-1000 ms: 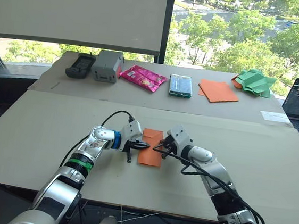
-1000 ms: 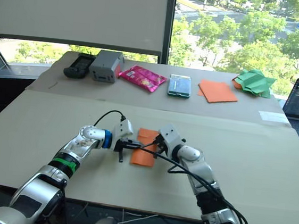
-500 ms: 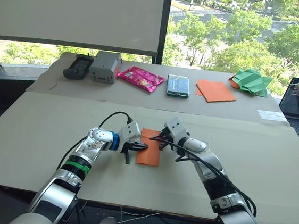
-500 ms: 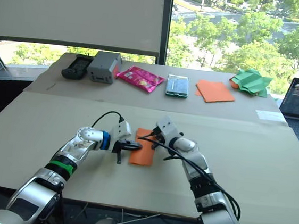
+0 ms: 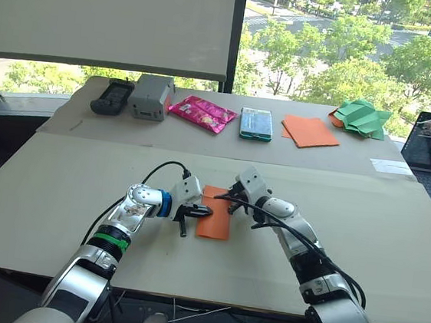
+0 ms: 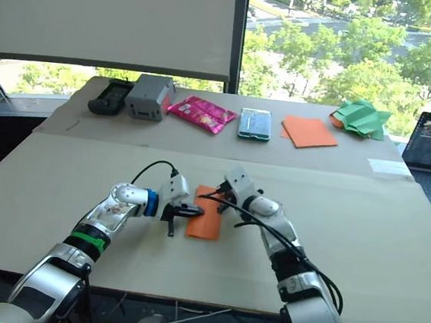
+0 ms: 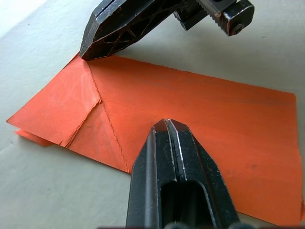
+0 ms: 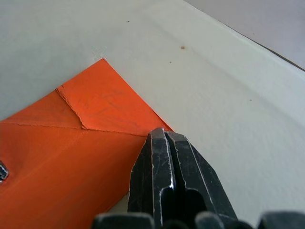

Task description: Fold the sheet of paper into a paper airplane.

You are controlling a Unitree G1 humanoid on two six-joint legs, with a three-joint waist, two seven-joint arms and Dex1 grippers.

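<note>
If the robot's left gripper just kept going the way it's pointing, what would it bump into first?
The left gripper, fingers shut, already rests on the folded orange sheet of paper; past that, likely the right gripper at the paper's far edge.

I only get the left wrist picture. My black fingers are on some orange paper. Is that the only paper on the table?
Observer: No. A stack of smooth orange sheets lies at the far edge of the table.
Operator: What's next to them?
Observer: Some crumpled green paper, to their right.
Operator: Whose black finger is near the corner of my paper?
Observer: That is the right gripper, with its fingers shut, at the far right edge of the folded sheet of paper. Your left gripper presses on it from the left.
</note>
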